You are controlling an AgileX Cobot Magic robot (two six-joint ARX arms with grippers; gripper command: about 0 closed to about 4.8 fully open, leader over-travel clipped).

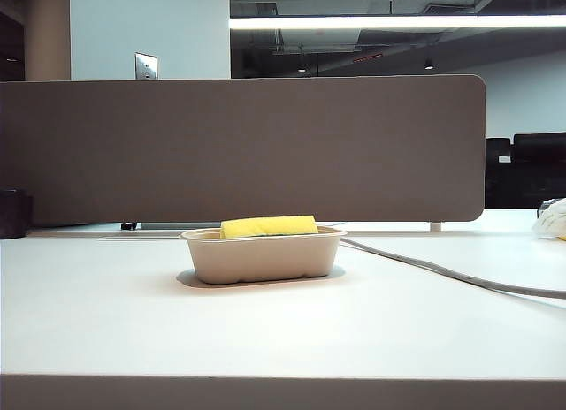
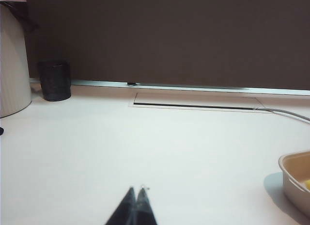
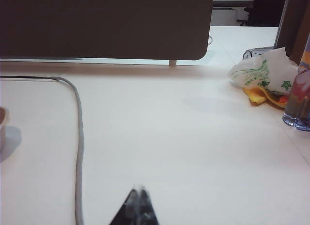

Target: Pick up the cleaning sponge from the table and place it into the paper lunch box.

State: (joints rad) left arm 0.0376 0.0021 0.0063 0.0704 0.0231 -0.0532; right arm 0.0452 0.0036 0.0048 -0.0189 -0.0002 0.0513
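Two grippers, both parked well above the near part of the big flat off-white table [image 1: 106,322], and neither is carrying anything. In the left wrist view the left gripper [image 2: 136,189] has its dark fingertips pinched together with nothing between them; same story for the right gripper [image 3: 139,188] in its own view. Neither arm shows up in the exterior view at all.

Further out, roughly mid-table, sits the shallow oblong beige paper-pulp lunch box [image 1: 262,258], long axis running side to side, parallel to the table's front edge. The rectangular bright yellow cleaning sponge [image 1: 269,226] is already lying in it, lengthwise along the box, its top poking above the rolled rim. I can't see the green scouring face from here, so it's probably turned down or away.

Which arm is closer? The left wrist view catches a corner of the box with a sliver of yellow inside, so I'd say the left one, with the box off to its inner side. Looks to me like the job's basically done and nothing's left to grab.

Beyond the box a grey cable [image 1: 442,270] snakes toward the far right edge, with the brown divider panel [image 1: 239,145] along the back edge.
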